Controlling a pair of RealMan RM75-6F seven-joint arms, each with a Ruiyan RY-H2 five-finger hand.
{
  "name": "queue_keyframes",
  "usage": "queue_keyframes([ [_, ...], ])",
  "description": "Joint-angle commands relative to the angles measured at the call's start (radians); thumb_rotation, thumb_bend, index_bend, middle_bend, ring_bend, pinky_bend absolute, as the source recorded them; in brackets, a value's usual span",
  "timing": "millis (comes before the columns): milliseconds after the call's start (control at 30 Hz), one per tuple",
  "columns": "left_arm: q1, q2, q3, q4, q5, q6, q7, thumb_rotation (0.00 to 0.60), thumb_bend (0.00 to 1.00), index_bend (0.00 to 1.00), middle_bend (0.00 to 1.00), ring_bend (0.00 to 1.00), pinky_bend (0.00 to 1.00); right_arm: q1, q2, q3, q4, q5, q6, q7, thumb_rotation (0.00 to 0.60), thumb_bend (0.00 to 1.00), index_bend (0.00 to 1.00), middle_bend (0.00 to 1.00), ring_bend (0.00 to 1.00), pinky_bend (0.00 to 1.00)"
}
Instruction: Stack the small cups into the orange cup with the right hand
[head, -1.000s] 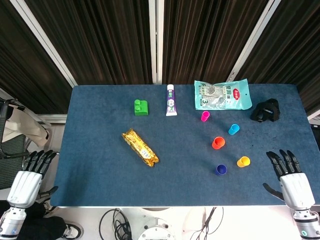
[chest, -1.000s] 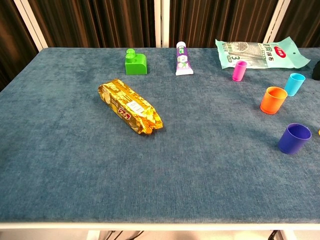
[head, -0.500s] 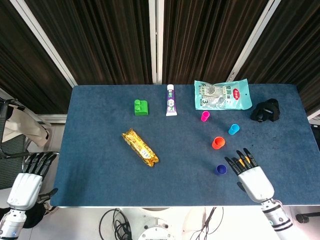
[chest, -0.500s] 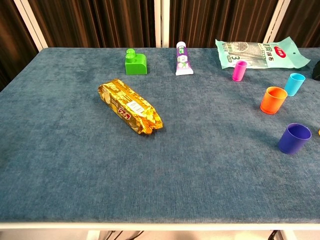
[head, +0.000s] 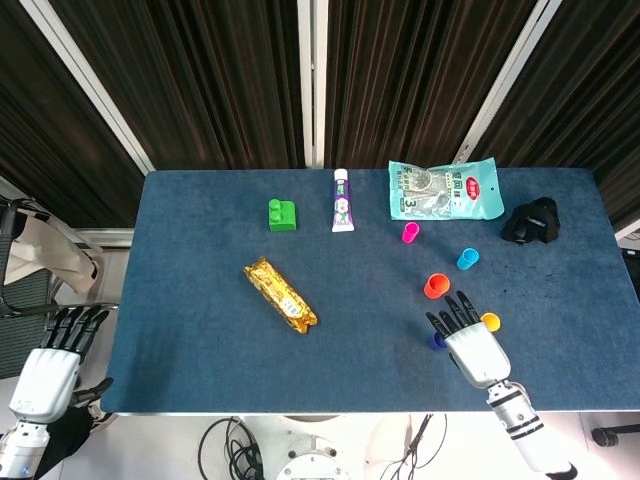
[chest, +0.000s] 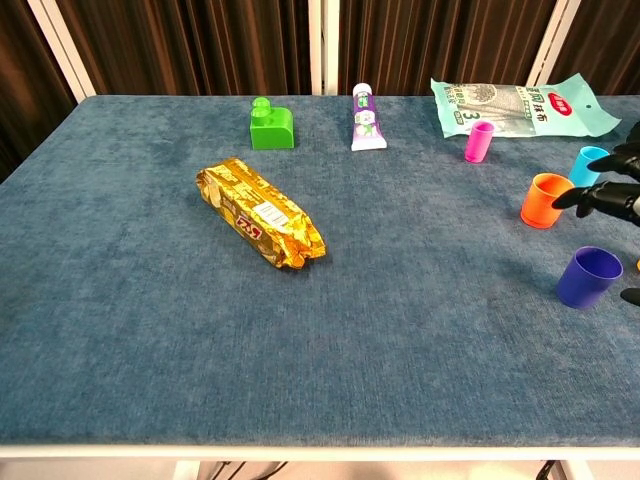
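Orange cup (head: 436, 286) upright on the blue table (head: 200, 340), right of centre, empty, nothing stacked inside. Around it, all apart from it: pink cup (head: 410, 233) further back, light blue cup (head: 467, 259) back and to the right, dark blue cup (chest: 589, 277) nearer the front edge, yellow cup (head: 489, 321) just right of the hand.

Right hand (head: 468, 340) now over the table between dark blue cup and yellow cup, partly covering the dark blue one in the head view; a second ago over the table's right front corner, half a second ago further right. Fingers spread, holding nothing; in the chest view fingertips (chest: 590, 197) hang close to the orange cup's right side, contact not confirmed. Judged: approach phase only, no cup picked up, stacking not begun; dark blue or yellow cup the likely first pick.

Left hand (head: 45, 365) off the table's left front corner, fingers apart, empty, little changed.

Also present, well clear: gold snack bar (head: 281, 295), green block (head: 282, 214), tube (head: 341, 201), teal packet (head: 445, 189), black object (head: 531, 221).
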Motion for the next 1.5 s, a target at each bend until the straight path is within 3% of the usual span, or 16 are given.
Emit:
queue_keyframes([
  [33,-0.001,-0.001,0.000,0.001,0.001,-0.001,0.000,0.600,0.00,0.09,0.05,0.00,0.00,0.010,-0.014,-0.003,0.011,0.016,-0.020,-0.005,0.600,0.13,0.22,0.32,0.07,0.00],
  [1033,-0.005,0.003,-0.002,0.000,0.003,-0.009,-0.006,0.600,0.00,0.09,0.05,0.00,0.00,0.042,-0.051,-0.021,0.056,0.048,0.002,0.032,0.600,0.23,0.49,0.54,0.15,0.00],
  [1267,-0.007,0.003,-0.001,0.000,0.001,-0.013,-0.007,0.600,0.00,0.09,0.05,0.00,0.00,0.061,0.000,0.023,-0.011,0.052,0.039,0.062,0.600,0.23,0.49,0.54,0.15,0.00],
  [1500,-0.009,0.006,-0.002,-0.002,0.003,-0.013,-0.018,0.600,0.00,0.09,0.05,0.00,0.00,0.108,0.043,0.119,-0.080,0.107,0.044,0.027,0.600,0.24,0.51,0.55,0.16,0.00],
])
